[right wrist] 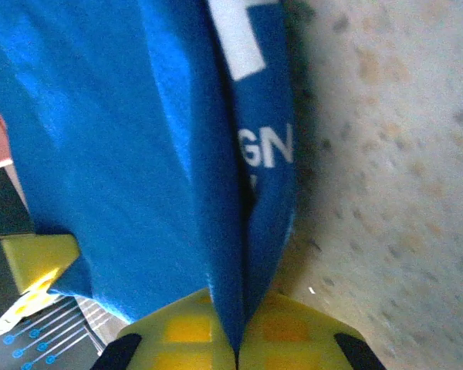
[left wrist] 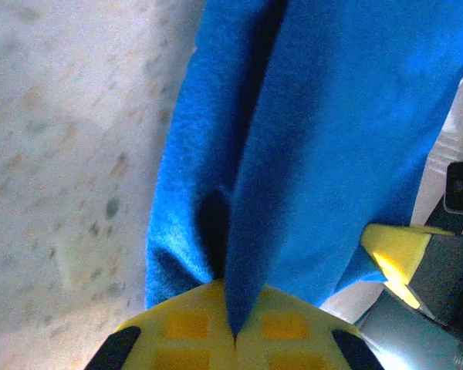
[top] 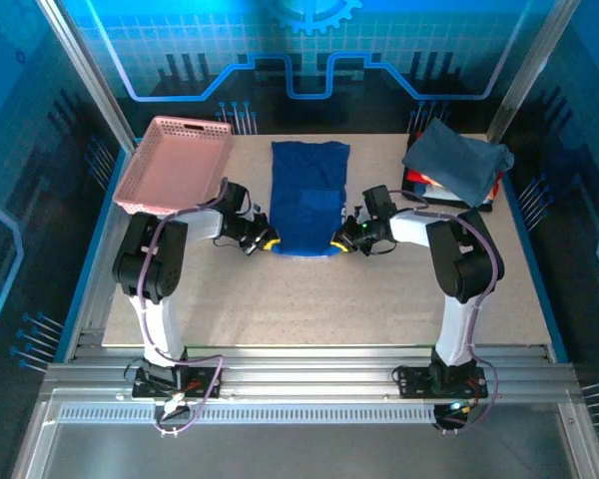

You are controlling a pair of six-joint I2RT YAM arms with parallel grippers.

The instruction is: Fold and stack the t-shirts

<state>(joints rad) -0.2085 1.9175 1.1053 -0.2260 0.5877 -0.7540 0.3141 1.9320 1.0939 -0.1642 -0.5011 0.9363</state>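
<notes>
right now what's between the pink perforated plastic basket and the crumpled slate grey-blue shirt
The royal-blue cloth t-shirt lies flat between the pink plastic basket and the grey-blue shirt, touching neither, seen in the top external view.

Shirt, royal blue with white lettering; second shirt, slate grey-blue; basket, pink, perforated; counter, speckled beige; left claw and right claw, yellow pads.

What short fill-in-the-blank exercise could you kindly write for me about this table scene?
1. The left gripper and the right gripper are both shut on the blue shirt's ____ edge.
2. The pink basket sits at the table's far ____ corner.
3. The grey shirt lies to the ____ of the blue shirt.

Missing words: near; left; right.
</notes>
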